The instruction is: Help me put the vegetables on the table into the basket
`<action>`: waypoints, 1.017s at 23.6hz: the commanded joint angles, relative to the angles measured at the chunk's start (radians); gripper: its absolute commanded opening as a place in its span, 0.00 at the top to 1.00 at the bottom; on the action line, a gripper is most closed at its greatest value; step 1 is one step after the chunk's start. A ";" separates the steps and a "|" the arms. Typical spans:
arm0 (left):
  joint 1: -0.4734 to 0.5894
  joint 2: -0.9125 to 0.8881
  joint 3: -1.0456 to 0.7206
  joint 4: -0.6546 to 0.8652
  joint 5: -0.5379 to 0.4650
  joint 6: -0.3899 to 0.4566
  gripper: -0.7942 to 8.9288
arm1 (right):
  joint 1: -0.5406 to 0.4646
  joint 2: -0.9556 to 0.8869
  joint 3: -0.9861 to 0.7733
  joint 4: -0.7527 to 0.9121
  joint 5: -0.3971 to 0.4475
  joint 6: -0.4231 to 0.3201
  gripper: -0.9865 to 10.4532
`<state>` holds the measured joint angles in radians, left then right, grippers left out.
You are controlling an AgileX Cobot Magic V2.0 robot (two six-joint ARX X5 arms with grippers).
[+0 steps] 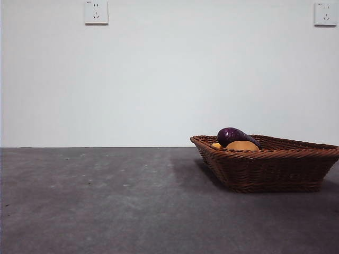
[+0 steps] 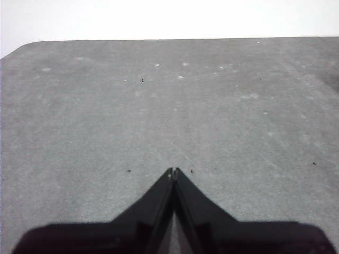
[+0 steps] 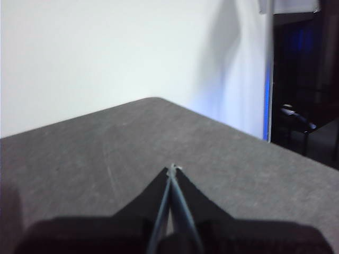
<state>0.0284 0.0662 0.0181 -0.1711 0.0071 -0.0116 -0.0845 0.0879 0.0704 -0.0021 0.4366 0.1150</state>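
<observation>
Looking across the table [image 1: 106, 201] in the front view, you find the basket [image 1: 270, 169] at about 4 o'clock of the frame, with the eggplant [image 1: 233, 136], potato [image 1: 242, 145] and a small yellow piece [image 1: 216, 145] all lying inside it near its left end. No vegetable shows on the bare surface, so the job looks done.

Your left gripper [image 2: 173, 170] has its jaws pressed together, holding nothing, above bare table. Your right gripper [image 3: 172, 168] is likewise pressed together and holding nothing, facing a table corner.

Should you need to reseat anything: the eggplant looks glossy and probably slippery, so take it across its thick middle, not the tapered end. The potato seems firm and the heaviest; grip it across its short width. The yellow piece is small and mostly hidden by the rim. The wicker should be stiff yet light, likely to slide if nudged.

No brand or readable writing is visible; the markings on the two wall sockets [image 1: 96, 11] are too small to read.
</observation>
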 commanded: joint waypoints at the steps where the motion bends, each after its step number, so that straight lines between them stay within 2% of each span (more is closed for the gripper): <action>1: -0.003 0.002 -0.010 0.004 0.000 -0.006 0.92 | 0.001 -0.030 -0.043 -0.008 -0.077 -0.005 0.91; 4: -0.003 0.002 -0.010 0.004 0.000 -0.006 0.92 | 0.007 -0.051 -0.053 -0.034 -0.201 -0.025 0.91; 11: -0.003 0.002 -0.010 0.004 0.000 -0.006 0.92 | 0.049 -0.060 -0.053 -0.019 -0.443 -0.206 0.91; 16: -0.003 0.002 -0.010 0.004 0.000 -0.006 0.92 | 0.074 -0.060 -0.053 -0.060 -0.551 -0.172 0.91; 20: -0.003 0.002 -0.010 0.004 0.000 -0.006 0.92 | 0.079 -0.061 -0.053 -0.153 -0.562 -0.111 0.91; 24: -0.003 0.002 -0.010 0.004 0.000 -0.006 0.92 | 0.079 -0.079 -0.053 -0.182 -0.560 -0.107 0.91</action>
<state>0.0284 0.0681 0.0181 -0.1711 0.0071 -0.0116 -0.0067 0.0181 0.0242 -0.1829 -0.1219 -0.0093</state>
